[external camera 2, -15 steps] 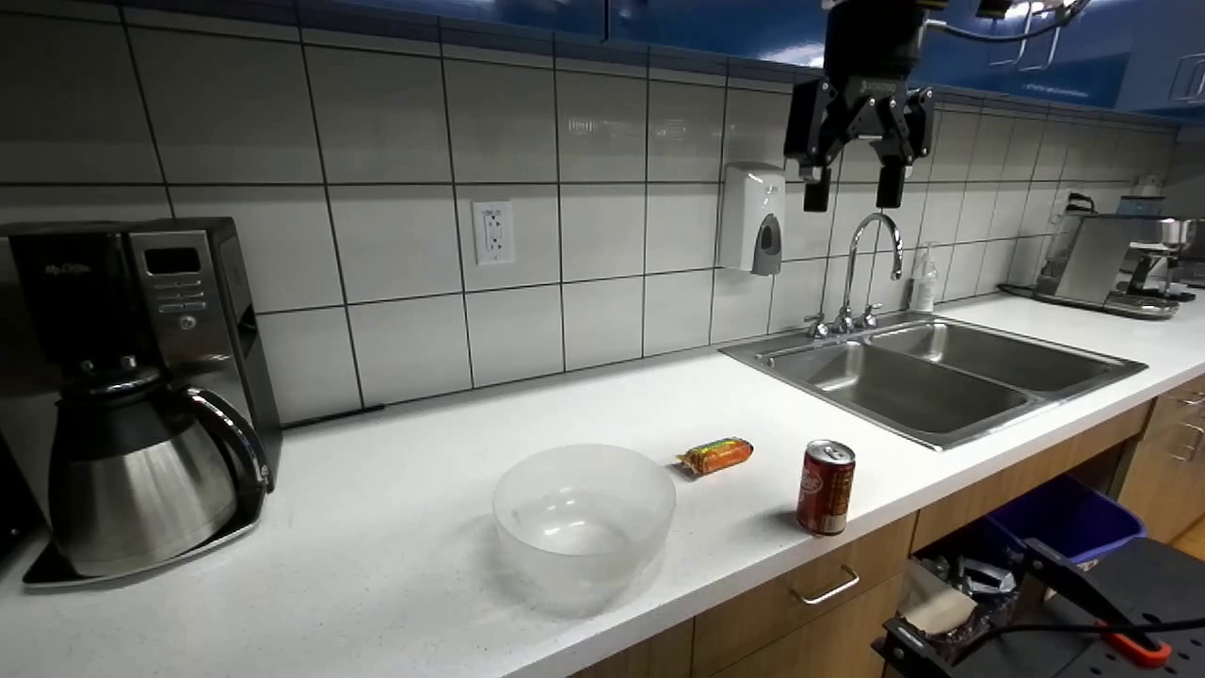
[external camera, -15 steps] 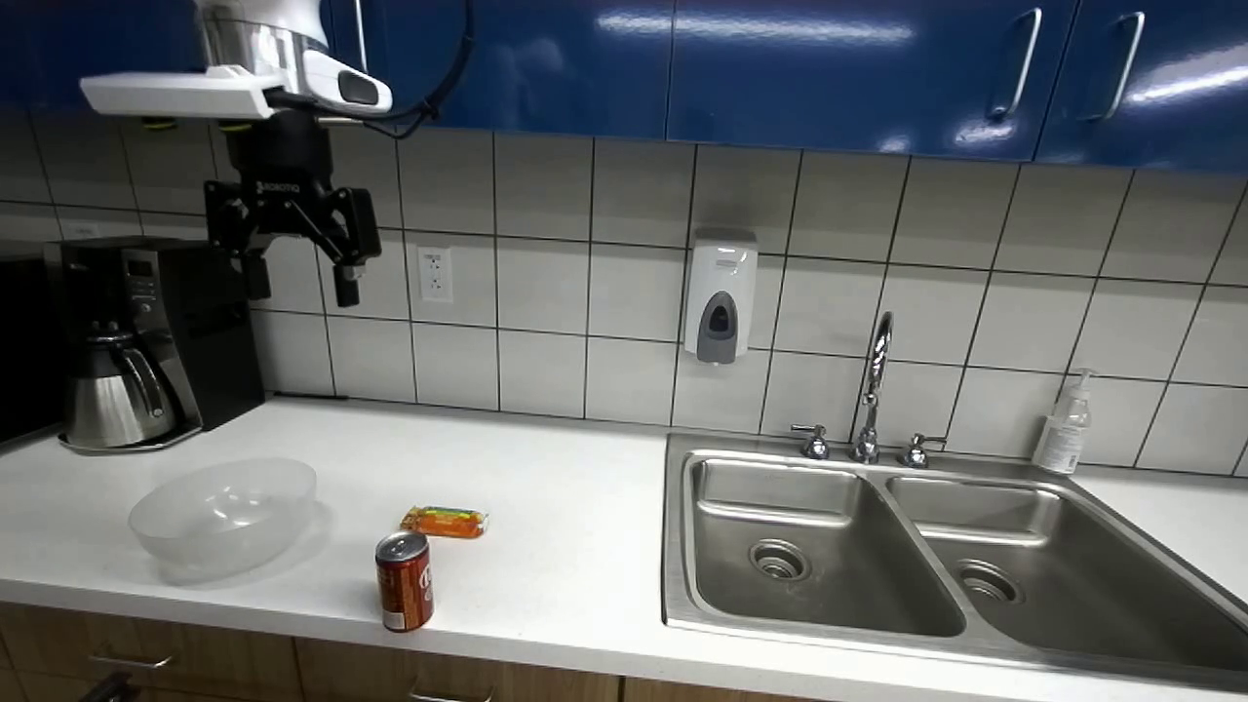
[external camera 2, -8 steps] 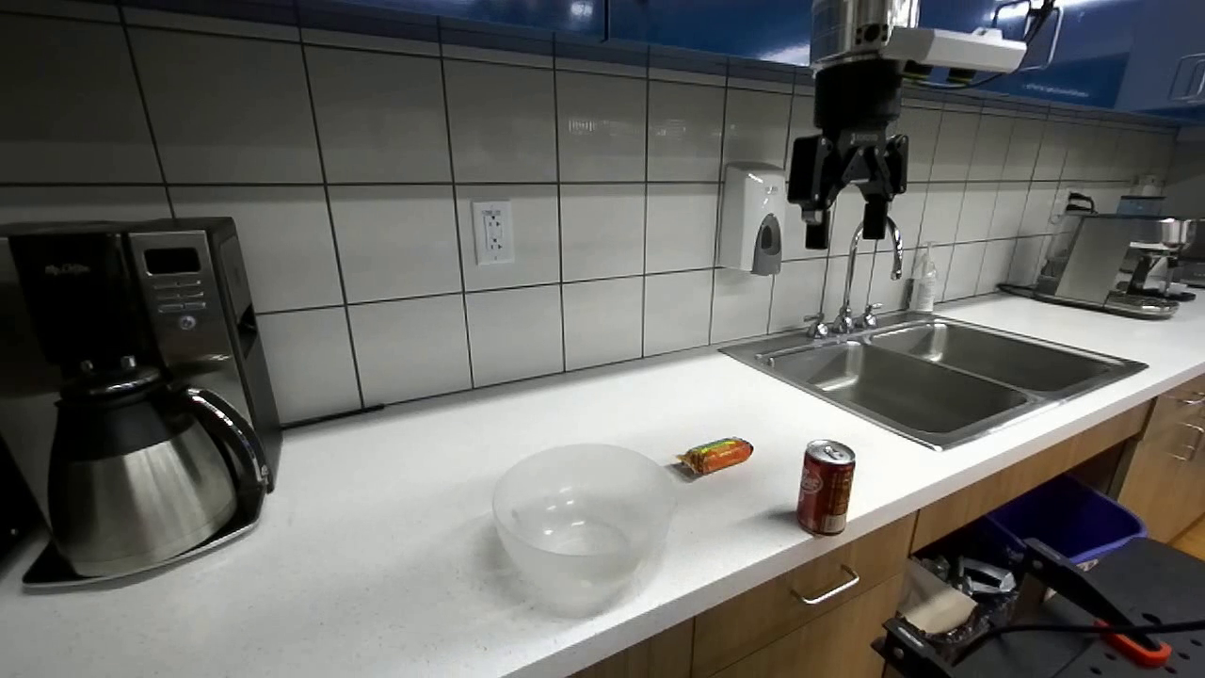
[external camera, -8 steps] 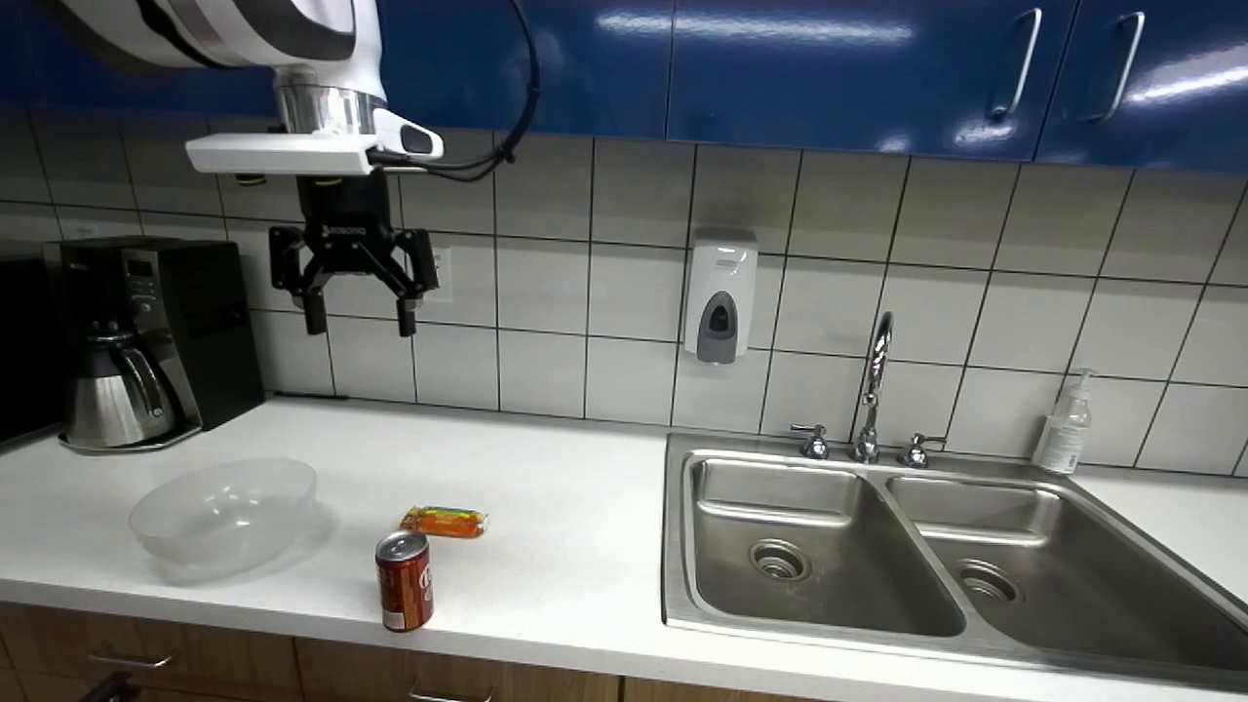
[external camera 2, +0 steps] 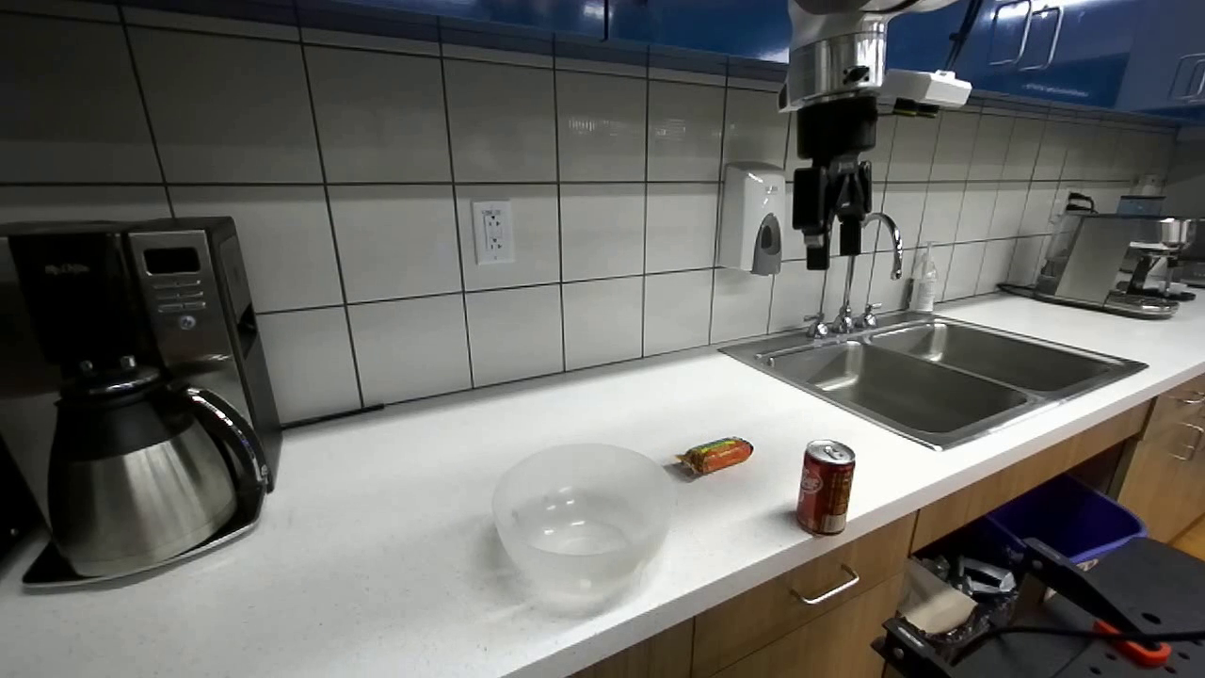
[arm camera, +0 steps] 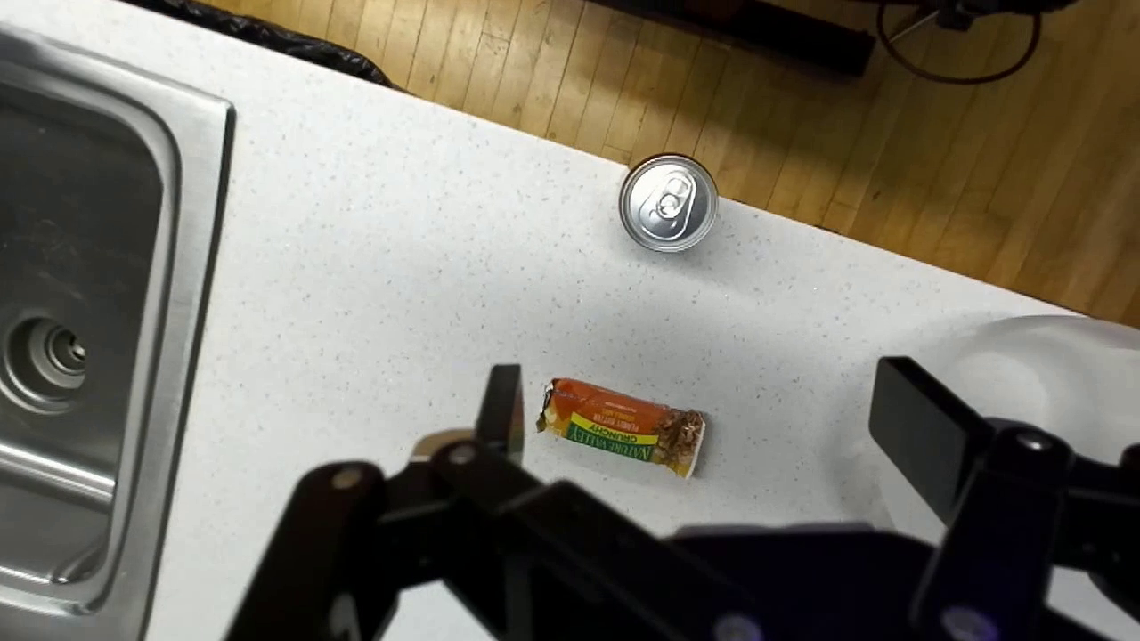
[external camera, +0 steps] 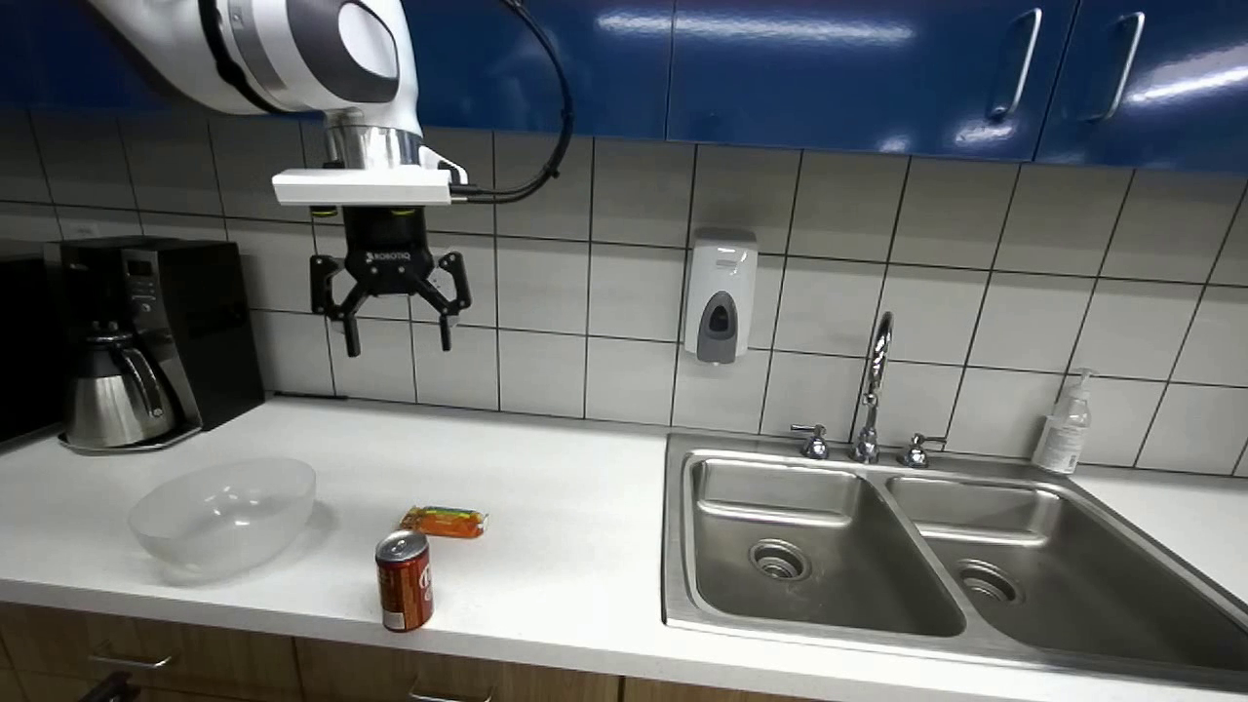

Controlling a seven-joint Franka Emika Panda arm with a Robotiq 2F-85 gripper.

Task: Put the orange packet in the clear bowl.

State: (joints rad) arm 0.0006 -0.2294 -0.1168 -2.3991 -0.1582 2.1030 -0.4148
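High above the speckled white countertop [arm camera: 374,267], the black two-fingered gripper [external camera: 399,348] has sunk lower, pointing straight down, fingers spread wide.

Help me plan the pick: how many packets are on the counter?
1: the packet, lying between the bowl and the sink. Any behind the coffee maker would be hidden.

We take this for a kitchen (home or office, we cannot tell): in an exterior view, a steel double sink [external camera: 928,554] with a faucet [external camera: 871,400] fills the lower right, blue cabinets [external camera: 848,88] span the top, a coffee maker [external camera: 171,322] stands at left, and a dispenser [external camera: 721,297] hangs mid-frame on pale tiles [external camera: 542,283].
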